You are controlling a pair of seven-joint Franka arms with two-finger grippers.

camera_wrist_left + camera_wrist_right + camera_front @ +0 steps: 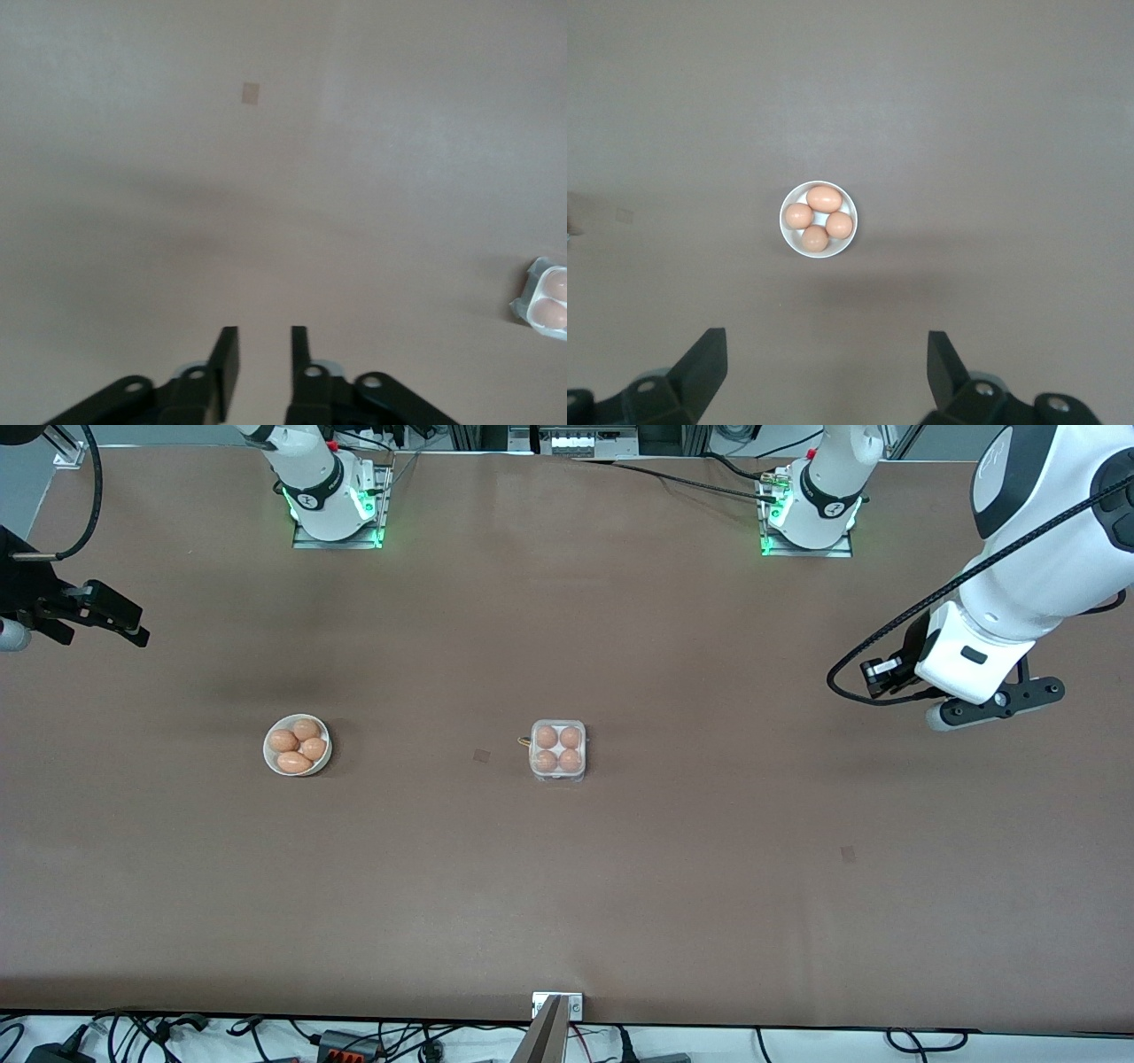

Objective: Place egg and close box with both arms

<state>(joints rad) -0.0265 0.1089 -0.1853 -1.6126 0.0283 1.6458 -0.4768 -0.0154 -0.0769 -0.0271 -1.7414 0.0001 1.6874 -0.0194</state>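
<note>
Box [557,750] closed mid-table [620,886], four eggs inside; left tool [264,363] narrowly spread, right tool [827,367] spread wide, both raised at the table's ends.

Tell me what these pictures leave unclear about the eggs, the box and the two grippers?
- Box lid: front view, too small to tell whether it is latched.
- Box in the left wrist view: cut off by the edge.
- Bowl: eggs hide its bottom.
- Right gripper: its arm leaves the front view's edge.
- Left gripper: its fingertips are hidden in the front view.
</note>
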